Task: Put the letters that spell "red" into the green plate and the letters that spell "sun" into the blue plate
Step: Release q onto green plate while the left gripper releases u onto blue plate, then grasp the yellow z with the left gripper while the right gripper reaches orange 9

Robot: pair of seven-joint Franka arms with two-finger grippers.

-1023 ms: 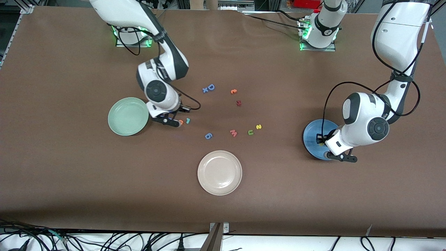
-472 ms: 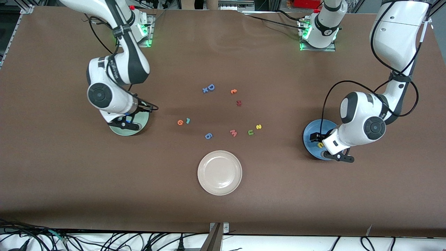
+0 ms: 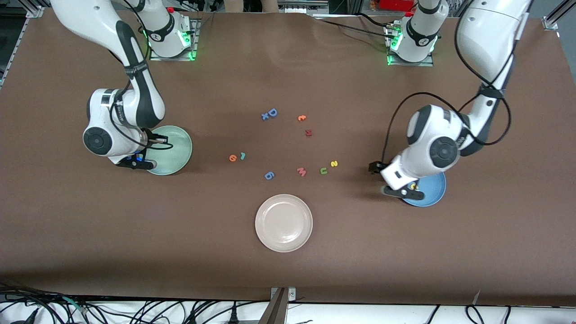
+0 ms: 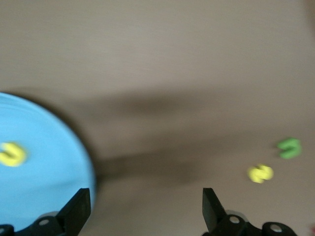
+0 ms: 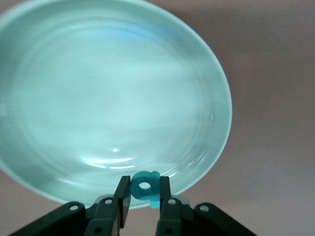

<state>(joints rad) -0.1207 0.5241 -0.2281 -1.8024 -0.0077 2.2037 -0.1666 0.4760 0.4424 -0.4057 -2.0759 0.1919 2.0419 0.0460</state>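
Pincer (image 5: 143, 204) of the right arm is hovering over the green plate's (image 3: 180, 148) rim, clamping the teal d (image 5: 145, 189); orange e (image 3: 232, 158), teal r (image 3: 243, 156), green u (image 3: 323, 171) and yellow s (image 3: 334, 164) are lying mid-surface; left pincer (image 4: 142, 216), jaws apart, is hanging over the blue plate's (image 3: 432, 191) edge, yellow n (image 4: 12, 154) lying inside.

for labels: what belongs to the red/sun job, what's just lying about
Job: mint-green plate; sky-blue plate holding yellow foam arch; teal foam d in right gripper; orange e; teal r; green u; yellow s.
Lying about: beige plate; blue D; blue 6; pink M.
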